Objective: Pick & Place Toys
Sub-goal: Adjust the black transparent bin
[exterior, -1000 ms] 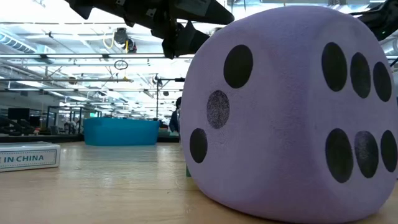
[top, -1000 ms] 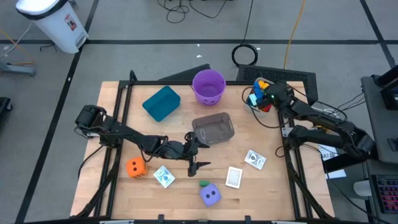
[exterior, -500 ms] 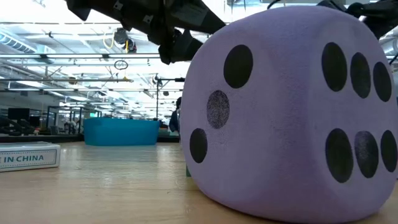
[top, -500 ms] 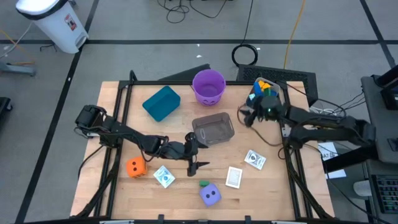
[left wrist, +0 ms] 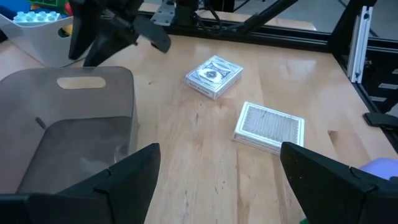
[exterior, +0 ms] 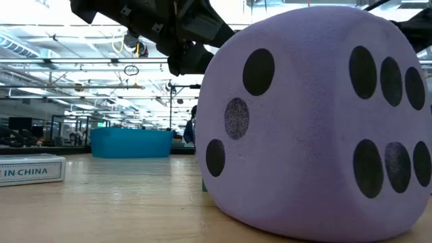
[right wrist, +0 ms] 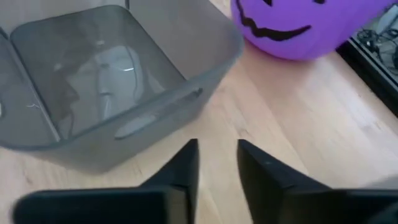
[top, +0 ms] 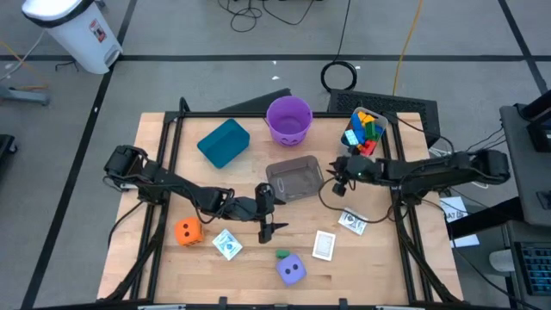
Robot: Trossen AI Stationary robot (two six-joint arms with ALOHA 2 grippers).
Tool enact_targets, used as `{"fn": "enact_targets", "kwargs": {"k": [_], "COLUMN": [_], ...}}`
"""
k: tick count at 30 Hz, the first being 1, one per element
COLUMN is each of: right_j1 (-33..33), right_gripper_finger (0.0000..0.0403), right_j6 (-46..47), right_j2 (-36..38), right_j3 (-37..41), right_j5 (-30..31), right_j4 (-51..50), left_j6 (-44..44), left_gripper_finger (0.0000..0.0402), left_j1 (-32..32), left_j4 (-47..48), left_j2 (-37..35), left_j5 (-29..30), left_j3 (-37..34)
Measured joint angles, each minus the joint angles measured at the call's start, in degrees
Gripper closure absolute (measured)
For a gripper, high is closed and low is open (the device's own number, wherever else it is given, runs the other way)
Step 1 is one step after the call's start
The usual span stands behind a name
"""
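Just beside the clear tub (top: 295, 178), the right tool (top: 339, 170) hovers over the wooden surface (top: 379, 250) with its fingers (right wrist: 186, 168) nearly pressed together, a thin gap between them and nothing pinched. Meanwhile the left tool (top: 266, 209) hangs spread and empty on the tub's other side. Coloured blocks (top: 362, 129) sit heaped at the far right corner, three card packs lie flat, and the purple die (exterior: 317, 121) rests near the front edge.

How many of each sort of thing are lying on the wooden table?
Dice: 2, orange and purple
Card packs: 3
Containers: 4, teal bin, purple bucket, clear tub, bin of coloured blocks
Loose green block: 1
Total: 10
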State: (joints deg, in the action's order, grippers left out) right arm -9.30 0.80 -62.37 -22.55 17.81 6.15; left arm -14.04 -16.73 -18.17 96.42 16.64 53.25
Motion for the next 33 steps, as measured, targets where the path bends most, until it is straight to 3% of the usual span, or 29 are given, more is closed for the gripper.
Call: {"fn": "enact_targets", "kwargs": {"k": [7, 13, 19, 27, 33], "right_j1": [0.0, 0.0, 0.0, 0.0, 0.0], "right_gripper_finger": [0.0398, 0.0384, 0.0399, 0.0401, 0.0402], "right_j6": [-3.3, -2.8, -2.8, -2.8, -1.9], "right_j2": [-6.0, -6.3, -6.3, -6.3, -6.3], "right_j3": [0.0, 0.0, 0.0, 0.0, -0.1], "right_j5": [-4.5, -10.7, -16.4, -16.8, -22.6], "right_j4": [8.9, 11.2, 11.1, 8.2, 8.2], "left_j6": [0.0, 0.0, -0.1, -0.1, -0.1], "left_gripper_finger": [0.0062, 0.0062, 0.0062, 0.0062, 0.0062], "left_j1": [0.0, 0.0, 0.0, 0.0, 0.0], "left_j4": [0.1, 0.5, 0.4, 0.4, 0.4], "left_j2": [0.0, 0.0, 0.0, 0.0, 0.0], "left_j5": [0.0, 0.0, 0.0, 0.0, 0.0], "left_j3": [0.0, 0.0, 0.0, 0.0, 0.0]}}
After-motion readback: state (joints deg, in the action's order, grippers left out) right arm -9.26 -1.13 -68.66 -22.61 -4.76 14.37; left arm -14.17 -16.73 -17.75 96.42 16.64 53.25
